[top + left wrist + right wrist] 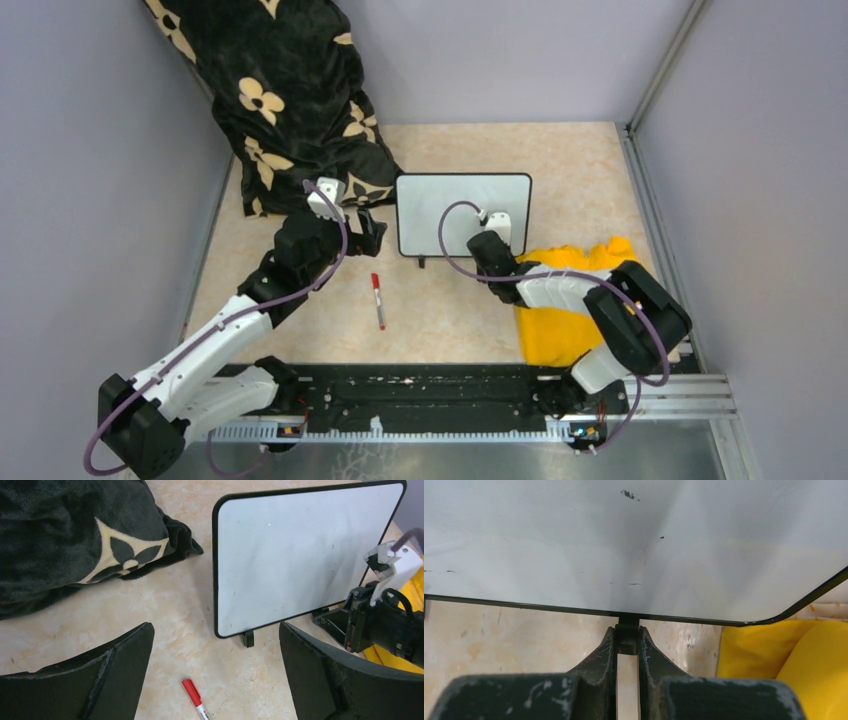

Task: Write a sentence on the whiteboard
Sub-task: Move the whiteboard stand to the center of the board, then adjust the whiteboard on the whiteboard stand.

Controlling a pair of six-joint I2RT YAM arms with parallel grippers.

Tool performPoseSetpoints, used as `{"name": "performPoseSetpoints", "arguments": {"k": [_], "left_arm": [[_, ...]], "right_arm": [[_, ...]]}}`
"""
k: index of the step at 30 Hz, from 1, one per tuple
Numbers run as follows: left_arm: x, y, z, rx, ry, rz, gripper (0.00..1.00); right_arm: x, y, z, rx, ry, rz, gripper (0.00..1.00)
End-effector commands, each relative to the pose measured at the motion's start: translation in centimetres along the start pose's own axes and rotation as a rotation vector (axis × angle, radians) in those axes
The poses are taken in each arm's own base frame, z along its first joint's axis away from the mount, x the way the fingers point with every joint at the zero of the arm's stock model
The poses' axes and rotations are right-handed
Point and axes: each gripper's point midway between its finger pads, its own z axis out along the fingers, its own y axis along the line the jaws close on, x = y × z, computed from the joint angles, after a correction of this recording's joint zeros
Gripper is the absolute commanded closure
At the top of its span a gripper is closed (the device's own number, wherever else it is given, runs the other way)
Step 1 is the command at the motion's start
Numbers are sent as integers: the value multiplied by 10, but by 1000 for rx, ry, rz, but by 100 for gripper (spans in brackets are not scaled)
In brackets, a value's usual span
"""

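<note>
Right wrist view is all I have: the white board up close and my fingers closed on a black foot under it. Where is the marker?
Observer: The marker lies on the table in front of the whiteboard, near its left edge, red cap toward the board.
Operator: Is the left gripper holding anything?
Observer: No. The left gripper is open and empty, just left of the board.
Operator: Any writing on the part of the board I can't see?
Observer: None. In the left wrist view the whole face is blank apart from a few tiny dark specks.
</note>
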Motion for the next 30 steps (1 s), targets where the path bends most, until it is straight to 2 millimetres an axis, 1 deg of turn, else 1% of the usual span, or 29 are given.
{"name": "performPoseSetpoints", "arguments": {"k": [1, 6, 10, 15, 20, 22, 26, 28, 29, 30], "left_arm": [[-3, -5, 2, 15, -11, -6, 0], [-2, -3, 3, 7, -9, -8, 0], [3, -1, 5, -6, -1, -13, 0], [15, 3, 11, -22, 21, -20, 0], [29, 4, 23, -32, 42, -45, 0], [29, 1, 28, -16, 55, -42, 0], [22, -3, 37, 30, 38, -38, 0], [22, -4, 42, 67, 43, -59, 0], [25, -9, 43, 117, 61, -78, 0], [25, -10, 45, 135, 66, -98, 0]], "right_arm": [[2, 7, -22, -92, -15, -35, 100], [15, 12, -36, -147, -14, -96, 100], [23, 10, -40, -168, -9, -91, 100], [21, 11, -44, -182, -22, -69, 100], [16, 13, -46, -183, -37, -53, 100], [14, 14, -46, -186, -44, -48, 100], [10, 15, -44, -183, -59, -41, 100], [10, 14, -43, -176, -65, -39, 100], [11, 13, -42, -174, -66, -39, 100], [11, 13, -42, -171, -66, -39, 100]]}}
